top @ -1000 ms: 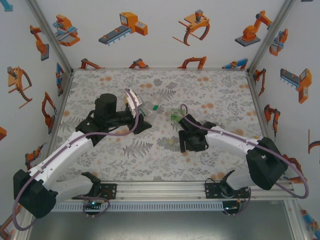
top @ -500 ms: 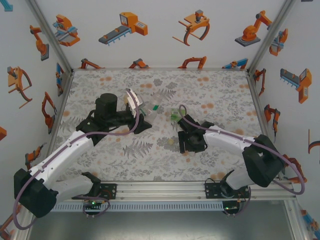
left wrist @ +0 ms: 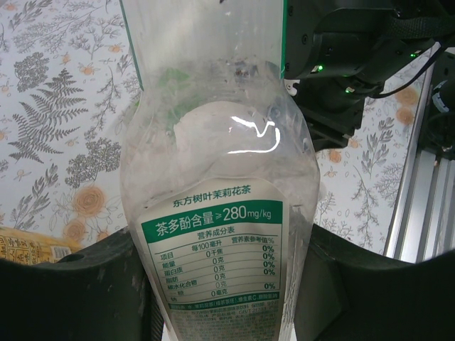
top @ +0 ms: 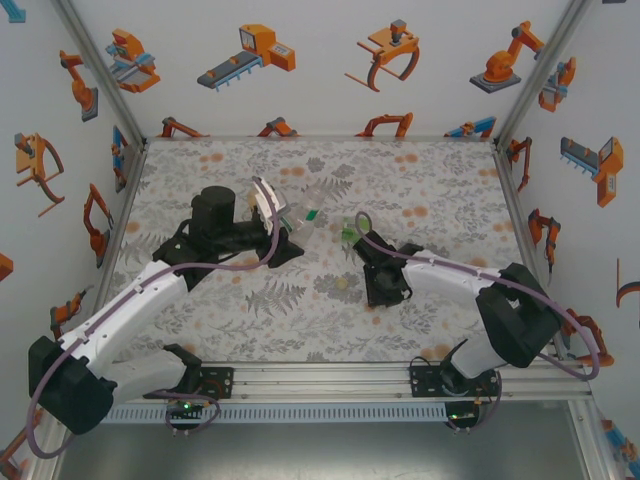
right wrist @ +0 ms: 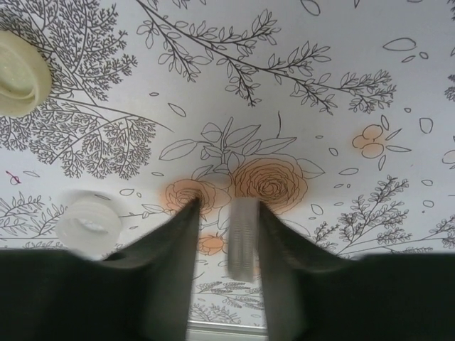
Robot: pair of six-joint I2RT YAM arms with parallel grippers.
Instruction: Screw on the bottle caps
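My left gripper (top: 272,214) (left wrist: 220,298) is shut on a clear bottle (left wrist: 220,177) (top: 298,214) with a green and white label, held off the mat with its far end pointing right. My right gripper (top: 385,288) (right wrist: 227,206) points down at the floral mat. A ribbed pale bottle cap (right wrist: 243,238) stands on edge between its jaws, against the right finger, with a thin strip of mat showing on its left side. Two more bottle caps lie on the mat to the left: a pale yellow one (right wrist: 18,71) and a white one (right wrist: 89,222).
Something clear and green (top: 349,231) lies on the mat just behind the right wrist. A yellow-labelled object (left wrist: 28,249) shows under the left finger. The right arm's dark body (left wrist: 355,57) sits beyond the held bottle. Printed walls close the mat on three sides.
My right gripper's jaws have closed in around the cap, and the right arm has shifted slightly left. The left arm and its bottle have stayed put.
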